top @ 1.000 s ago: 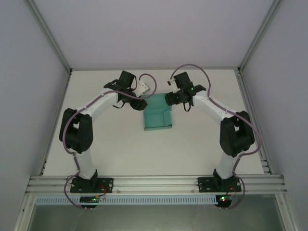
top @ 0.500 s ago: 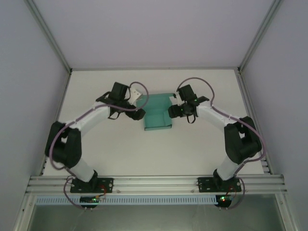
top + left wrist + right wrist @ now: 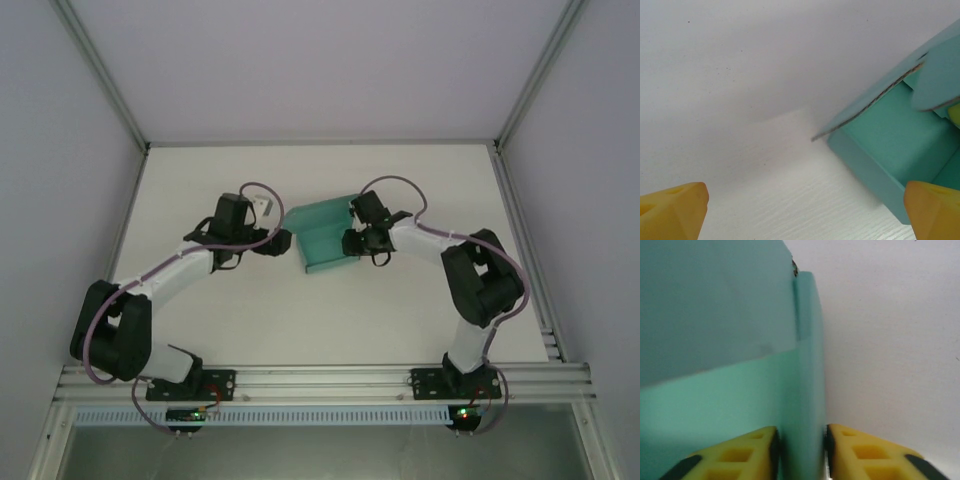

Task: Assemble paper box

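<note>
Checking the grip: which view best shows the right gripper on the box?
Right wrist: the right gripper pinches a wall of the box, close up. Top external shows it small at the box's right side; left wrist shows the box corner.

In the left wrist view the paper box (image 3: 880,145) ran off the right edge of the frame. The fingers (image 3: 671,212) of the left gripper (image 3: 802,215) were cut off at the two bottom corners. In the right wrist view the box was close and blurred, passing the top, left and bottom edges. From above, the right gripper (image 3: 348,240) hid the box's right side, and its fingertips were too small to make out.
</note>
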Motion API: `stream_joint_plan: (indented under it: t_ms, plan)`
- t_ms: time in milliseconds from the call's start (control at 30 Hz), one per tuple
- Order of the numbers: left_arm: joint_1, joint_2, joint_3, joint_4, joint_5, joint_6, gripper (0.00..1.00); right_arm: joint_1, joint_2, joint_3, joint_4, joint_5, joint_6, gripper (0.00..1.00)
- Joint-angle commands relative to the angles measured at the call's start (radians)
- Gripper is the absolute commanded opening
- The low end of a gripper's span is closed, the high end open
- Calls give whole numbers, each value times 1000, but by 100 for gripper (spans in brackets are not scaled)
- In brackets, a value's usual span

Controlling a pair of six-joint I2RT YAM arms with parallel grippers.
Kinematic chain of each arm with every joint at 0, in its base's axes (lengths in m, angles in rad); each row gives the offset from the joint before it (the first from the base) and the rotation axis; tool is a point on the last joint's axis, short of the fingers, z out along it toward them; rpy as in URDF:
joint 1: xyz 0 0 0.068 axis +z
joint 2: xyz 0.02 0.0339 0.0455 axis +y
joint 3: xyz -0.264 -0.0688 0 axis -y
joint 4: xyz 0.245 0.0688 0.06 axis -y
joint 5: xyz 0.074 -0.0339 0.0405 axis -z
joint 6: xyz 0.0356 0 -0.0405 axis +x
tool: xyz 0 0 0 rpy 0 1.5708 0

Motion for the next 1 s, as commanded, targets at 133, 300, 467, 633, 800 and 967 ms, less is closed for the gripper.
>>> stream_joint_plan:
  t_ms: [133,300,467,633,800,967]
  plan:
    - [3,-24,-6,14,-18,-22,100,20,95,53,-122,158,35,10]
    - [3,-30,-11,0,-36,-18,100,66,148,74,-215,308,36,6]
    - [3,-40,-19,-10,-48,-11,100,116,206,112,-283,421,36,15]
    - [4,-43,-17,-16,-50,-8,100,122,234,132,-282,444,22,13]
    - [3,-49,-20,-16,-53,-14,100,121,244,133,-272,463,39,0]
    - [3,-59,-15,-33,-70,-18,100,138,243,167,-397,652,144,0]
